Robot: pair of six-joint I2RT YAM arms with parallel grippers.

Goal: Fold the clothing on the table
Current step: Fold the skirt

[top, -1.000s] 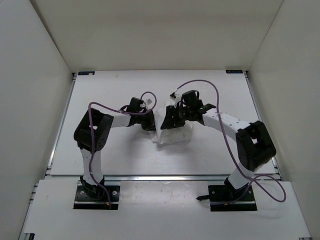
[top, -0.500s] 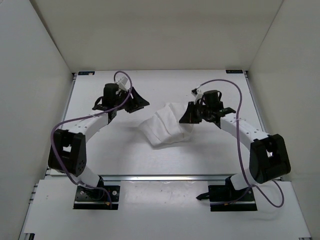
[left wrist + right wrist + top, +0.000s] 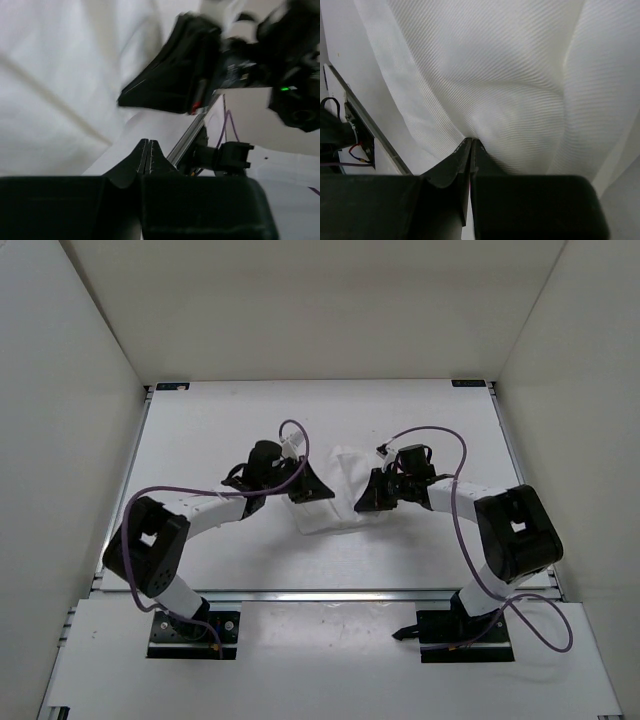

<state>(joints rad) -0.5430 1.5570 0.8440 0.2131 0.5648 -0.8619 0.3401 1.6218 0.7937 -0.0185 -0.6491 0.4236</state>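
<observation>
The white clothing (image 3: 338, 485) lies bunched in the middle of the table (image 3: 200, 430), and both arms reach in to it. My left gripper (image 3: 314, 490) is at its left edge, jaws shut (image 3: 149, 143); the blurred left wrist view shows no fabric between them, and the clothing (image 3: 55, 75) fills the upper left there. My right gripper (image 3: 366, 500) is at the right edge. In the right wrist view its jaws (image 3: 471, 142) are shut, and the ribbed clothing (image 3: 490, 75) gathers into the tips. The right gripper (image 3: 170, 85) also shows in the left wrist view.
White walls (image 3: 70, 390) close in the table on three sides. A metal rail (image 3: 330, 594) runs along its near edge and shows in both wrist views as the rail (image 3: 192, 135) (image 3: 362, 117). Purple cables (image 3: 440, 445) loop over both arms.
The left arm swung from the far left back to the clothing's left edge and shut its jaws. The right gripper slid toward the table's near edge, and the clothing is bunched narrower.
</observation>
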